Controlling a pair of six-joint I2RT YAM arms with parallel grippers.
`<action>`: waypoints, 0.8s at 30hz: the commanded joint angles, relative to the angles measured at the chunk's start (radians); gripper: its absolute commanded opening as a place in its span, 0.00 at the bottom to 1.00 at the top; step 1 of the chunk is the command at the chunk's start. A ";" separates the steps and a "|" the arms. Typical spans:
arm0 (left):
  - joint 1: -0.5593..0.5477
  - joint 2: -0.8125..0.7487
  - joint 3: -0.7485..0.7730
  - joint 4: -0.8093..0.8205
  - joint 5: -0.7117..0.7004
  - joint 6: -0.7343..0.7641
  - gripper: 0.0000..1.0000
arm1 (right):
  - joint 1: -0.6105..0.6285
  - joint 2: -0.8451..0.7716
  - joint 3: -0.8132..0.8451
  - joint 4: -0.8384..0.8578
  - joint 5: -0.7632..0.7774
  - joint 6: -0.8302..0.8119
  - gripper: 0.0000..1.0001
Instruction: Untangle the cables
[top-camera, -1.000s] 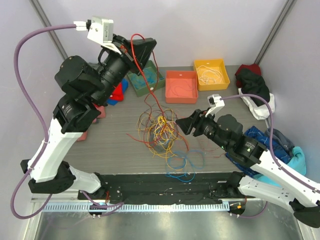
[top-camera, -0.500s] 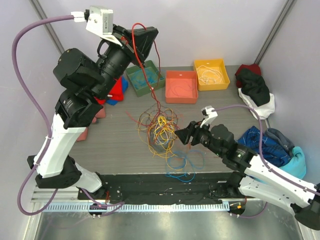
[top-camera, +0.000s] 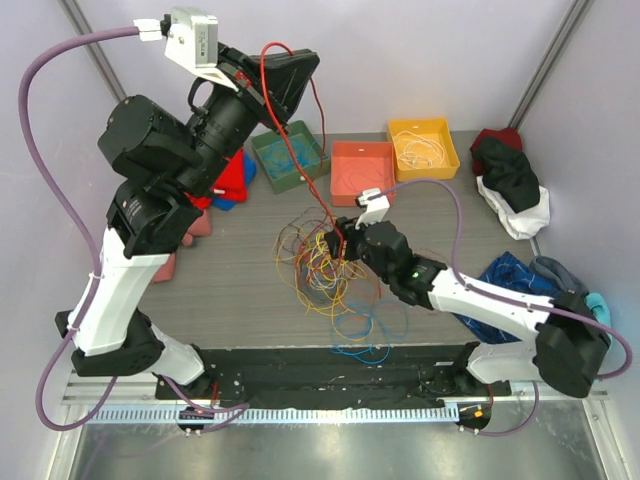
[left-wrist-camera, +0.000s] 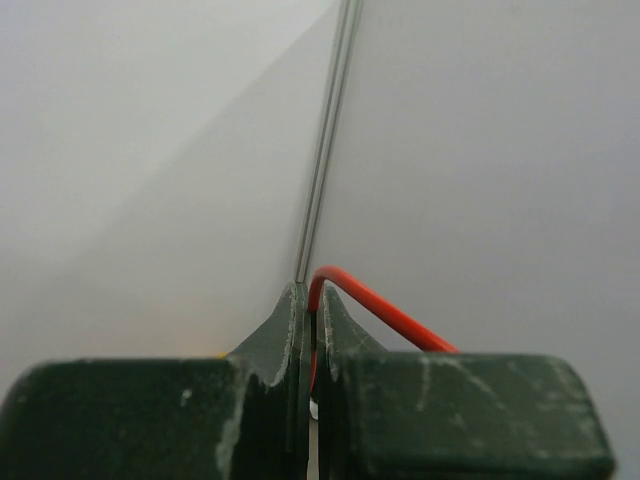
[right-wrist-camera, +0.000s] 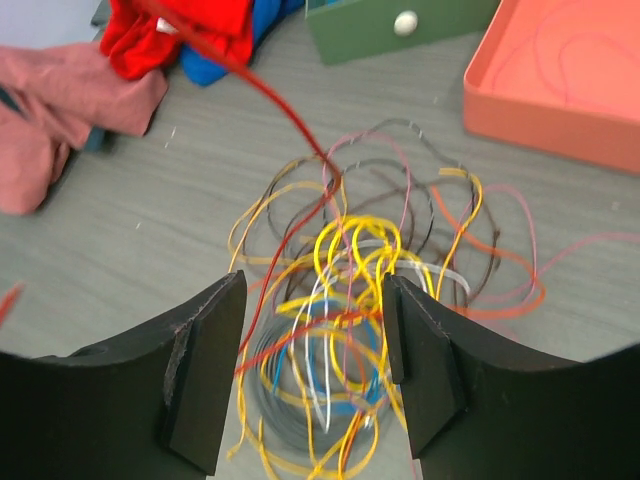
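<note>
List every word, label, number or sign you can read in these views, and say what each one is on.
No readable text in any view.
Green tray, orange tray, yellow tray: plain walls, no print.
White camera housing on the left arm: no marking that can be made out.
Left gripper, shut on the red cable: only scuffs.
Right arm: a small green light, no lettering.

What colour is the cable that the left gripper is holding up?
Red. The left gripper pinches the red cable; the left wrist view shows it best.
</note>
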 joint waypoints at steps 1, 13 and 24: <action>0.004 -0.030 -0.007 0.041 0.032 -0.017 0.00 | -0.005 0.082 0.061 0.217 0.094 -0.092 0.65; 0.004 -0.081 -0.055 0.015 0.024 -0.016 0.00 | -0.031 0.278 0.099 0.478 0.230 -0.051 0.25; 0.004 -0.242 -0.421 0.101 -0.120 0.047 0.00 | -0.028 -0.101 0.442 -0.126 0.156 -0.048 0.01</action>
